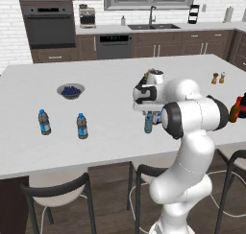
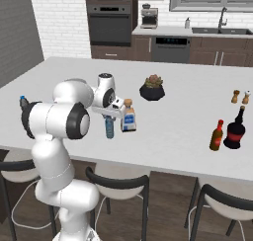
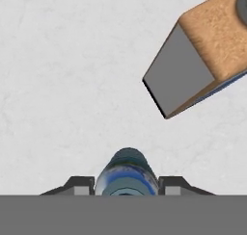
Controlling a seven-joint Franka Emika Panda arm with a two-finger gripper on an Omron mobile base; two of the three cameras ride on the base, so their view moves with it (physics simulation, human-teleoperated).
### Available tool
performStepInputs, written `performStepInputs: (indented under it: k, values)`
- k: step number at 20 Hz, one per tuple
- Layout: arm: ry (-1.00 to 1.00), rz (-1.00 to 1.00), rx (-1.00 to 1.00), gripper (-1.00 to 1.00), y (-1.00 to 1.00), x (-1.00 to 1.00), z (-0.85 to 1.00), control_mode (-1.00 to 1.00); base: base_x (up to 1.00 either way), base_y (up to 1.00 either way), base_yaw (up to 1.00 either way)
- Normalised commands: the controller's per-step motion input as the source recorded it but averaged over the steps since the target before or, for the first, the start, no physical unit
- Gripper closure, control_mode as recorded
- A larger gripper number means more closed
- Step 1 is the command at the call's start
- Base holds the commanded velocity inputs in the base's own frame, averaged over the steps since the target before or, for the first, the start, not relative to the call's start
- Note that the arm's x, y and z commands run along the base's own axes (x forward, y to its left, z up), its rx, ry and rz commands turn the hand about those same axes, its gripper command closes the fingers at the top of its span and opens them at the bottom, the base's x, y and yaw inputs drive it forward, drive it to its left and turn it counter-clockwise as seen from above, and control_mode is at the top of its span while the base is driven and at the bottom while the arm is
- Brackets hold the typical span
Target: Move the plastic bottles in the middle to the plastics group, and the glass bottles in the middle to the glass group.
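Nearest the camera, bottom centre of the hand view, the light-blue bottle (image 3: pixel 126 174) sits capped-end up between the two dark finger tips, gripper (image 3: pixel 126 183) pinching it from both sides, tips touching its shoulders. Upper right of that view, the square clear bottle (image 3: pixel 200 56) with tan stopper, seen from above, near but apart. In the right base view the gripper (image 2: pixel 109 117) points down over the light-blue bottle (image 2: pixel 109 127) at centre left of the frame, bottle upright on the white counter (image 2: pixel 178 121), square clear bottle (image 2: pixel 128 116) just beside it. Amber bottle (image 2: pixel 216 136) with red cap stands at the right, just beside the dark bottle (image 2: pixel 235 129) with red band around its lower part. Left base view: two grey water bottles (image 1: pixel 44 122) and (image 1: pixel 82 126) at the left of the frame, well apart from the light-blue bottle (image 1: pixel 148 123) at centre.
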Motion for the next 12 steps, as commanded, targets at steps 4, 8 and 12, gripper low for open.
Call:
performStepInputs:
  k: [4, 8, 12]
  values:
    - [-0.04, 0.0, -0.01, 1.0, 0.01, -0.18, 0.02, -1.0, 0.0, 0.0, 0.0]
    - [0.0, 0.0, 0.0, 1.0, 0.07, -0.57, 0.31, -1.0, 0.0, 0.0, 0.0]
    - [0.0, 0.0, 0.0, 1.0, 0.14, -0.75, 0.32, -1.0, 0.0, 0.0, 0.0]
